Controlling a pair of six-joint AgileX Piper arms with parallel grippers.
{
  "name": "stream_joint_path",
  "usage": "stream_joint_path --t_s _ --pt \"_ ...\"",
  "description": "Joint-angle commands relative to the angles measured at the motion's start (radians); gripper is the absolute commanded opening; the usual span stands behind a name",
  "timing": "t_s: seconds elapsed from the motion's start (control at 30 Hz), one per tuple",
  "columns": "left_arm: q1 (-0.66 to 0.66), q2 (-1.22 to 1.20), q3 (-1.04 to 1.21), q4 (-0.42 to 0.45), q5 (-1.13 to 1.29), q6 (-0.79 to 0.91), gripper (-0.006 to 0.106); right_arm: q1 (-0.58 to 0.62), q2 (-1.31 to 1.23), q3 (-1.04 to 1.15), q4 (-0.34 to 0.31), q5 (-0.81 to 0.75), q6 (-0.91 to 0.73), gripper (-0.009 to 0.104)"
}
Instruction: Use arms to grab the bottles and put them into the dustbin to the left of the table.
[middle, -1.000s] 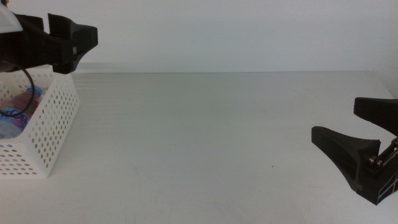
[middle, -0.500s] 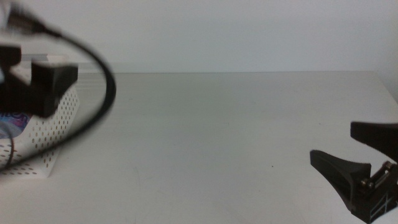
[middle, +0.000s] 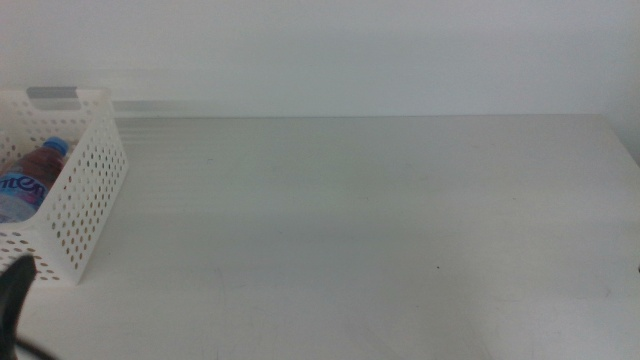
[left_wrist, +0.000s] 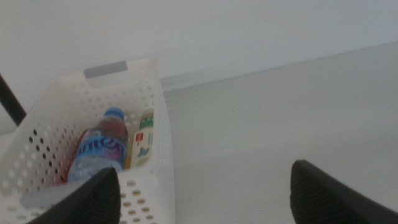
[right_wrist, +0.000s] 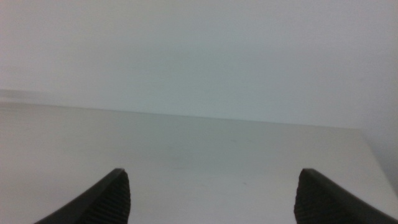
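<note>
- The white matt table (middle: 380, 220) runs back to a plain pale wall (middle: 350, 50).
- The dustbin (middle: 85, 190), white with round holes, sits at the table's left end.
- Inside the dustbin lie a blue-capped water bottle (left_wrist: 99, 152) and a yellow tea bottle (left_wrist: 142, 143), side by side.
- The left gripper (left_wrist: 202, 193) hangs beside the dustbin with jaws spread.
- The right gripper (right_wrist: 214, 196), jaws spread, faces bare table well away from the dustbin.

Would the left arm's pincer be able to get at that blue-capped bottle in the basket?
Probably yes: the left pincer is open and empty, and the bottle lies uncovered in the open-topped basket.
</note>
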Motion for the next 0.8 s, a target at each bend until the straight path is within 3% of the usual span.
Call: stream_joint_path --t_s 0.0,0.3,0.77 --pt "0.002 -0.058 0.04 -0.009 -0.104 -0.015 0.09 -0.031 -0.055 0.022 -0.029 -0.072 -0.009 0.074" --pt "0.024 -0.322 0.309 -0.087 -0.145 -0.013 0.09 -0.07 -0.284 0.211 -0.024 -0.037 -0.009 0.074" --pt "0.092 -0.325 0.373 -0.144 -0.181 -0.011 0.09 -0.112 -0.321 0.208 -0.018 0.002 -0.009 0.074"
